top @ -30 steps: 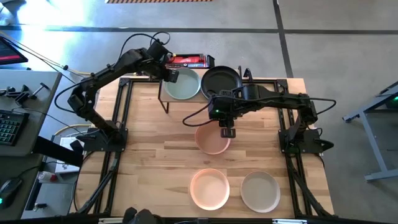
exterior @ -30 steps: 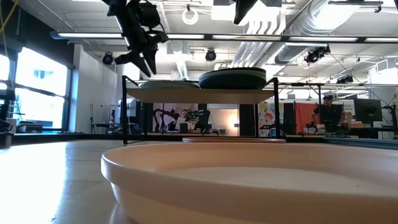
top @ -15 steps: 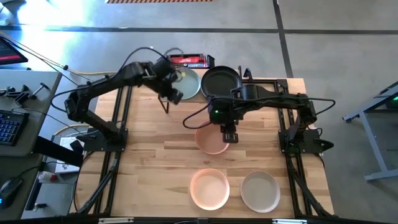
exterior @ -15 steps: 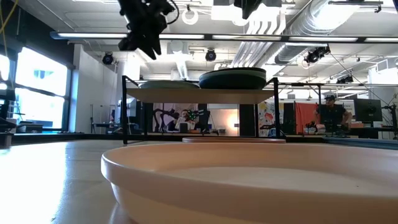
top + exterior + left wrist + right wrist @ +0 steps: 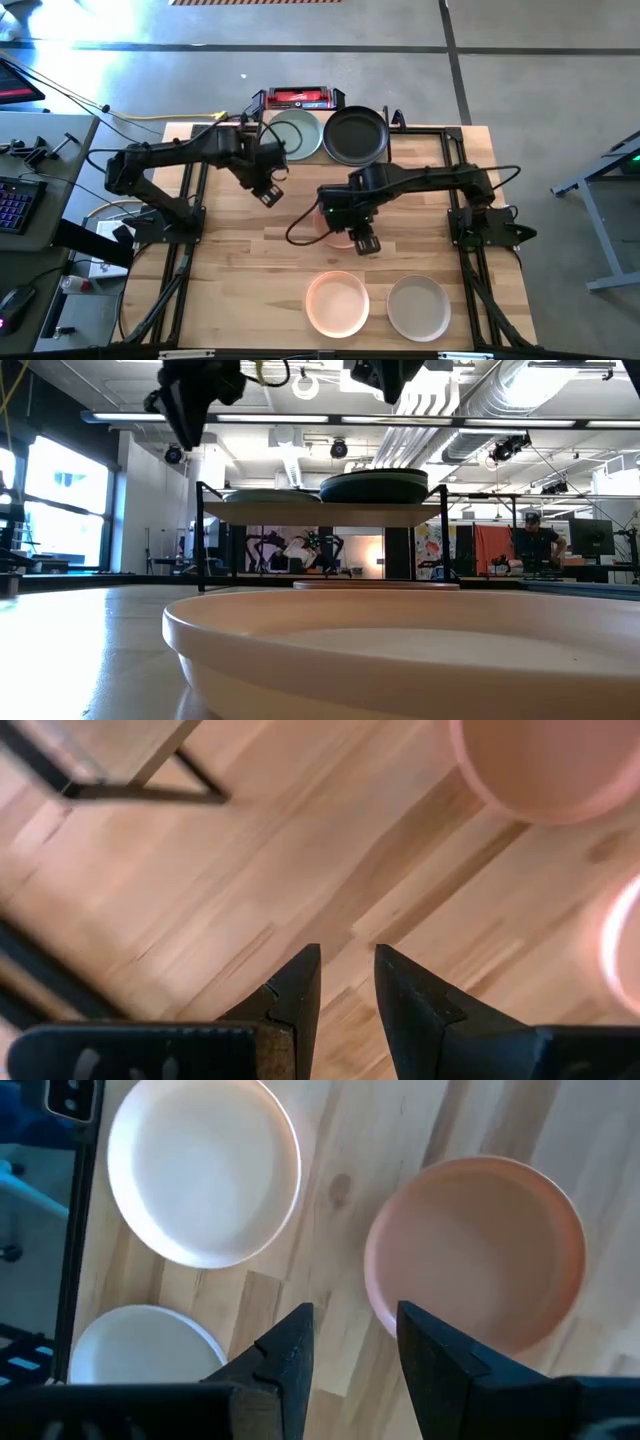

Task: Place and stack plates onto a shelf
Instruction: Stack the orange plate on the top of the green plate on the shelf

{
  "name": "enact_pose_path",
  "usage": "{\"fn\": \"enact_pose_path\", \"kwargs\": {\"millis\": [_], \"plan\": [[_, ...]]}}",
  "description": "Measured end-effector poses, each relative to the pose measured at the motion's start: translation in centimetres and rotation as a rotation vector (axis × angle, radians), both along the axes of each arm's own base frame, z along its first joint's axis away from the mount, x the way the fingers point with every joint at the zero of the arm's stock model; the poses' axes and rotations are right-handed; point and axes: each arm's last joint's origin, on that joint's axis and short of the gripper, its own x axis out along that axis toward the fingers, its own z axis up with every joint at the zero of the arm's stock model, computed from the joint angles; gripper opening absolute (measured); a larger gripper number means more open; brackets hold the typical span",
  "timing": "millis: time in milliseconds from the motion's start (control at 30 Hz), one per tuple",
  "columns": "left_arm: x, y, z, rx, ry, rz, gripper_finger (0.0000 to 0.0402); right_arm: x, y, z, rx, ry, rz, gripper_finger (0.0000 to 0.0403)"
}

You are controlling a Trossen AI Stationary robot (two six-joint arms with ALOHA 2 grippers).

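The shelf (image 5: 320,513) stands at the table's far edge. On its top sit a pale green plate (image 5: 296,135) and a black plate (image 5: 355,135). A peach plate (image 5: 330,222) lies flat at mid-table, partly under my right arm. A pale pink plate (image 5: 337,302) and a beige plate (image 5: 418,307) rest near the near edge. My left gripper (image 5: 267,193) hovers open over bare wood in front of the shelf's left legs. My right gripper (image 5: 355,1320) is open above the peach plate's (image 5: 480,1250) near rim and touches nothing.
A red-and-black device (image 5: 300,98) sits behind the shelf. Black frame rails (image 5: 190,200) run along both table sides. Bare wood lies left of the peach plate (image 5: 550,765). In the low view the pale pink plate (image 5: 400,650) fills the foreground. A person (image 5: 528,540) is in the room beyond.
My left gripper has drawn back from over the shelf's left end, by the green plate, toward the near edge and now hangs over bare table. My right gripper has moved toward the near edge, over the peach plate's near rim.
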Motion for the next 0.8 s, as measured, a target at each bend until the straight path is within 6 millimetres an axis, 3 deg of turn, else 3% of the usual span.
{"fn": "enact_pose_path", "kwargs": {"millis": [300, 800], "plan": [[-1.7, -2.4, 0.3, 0.07, 0.133, 0.053, 0.0084, 1.5, 0.3, -2.5, -0.011, 0.066, 0.055, 0.0124], [-7.1, -3.5, 4.6, 0.171, -0.114, 0.15, 0.0084, 3.9, 0.6, -7.0, -0.022, 0.167, 0.072, 0.0094]]}}
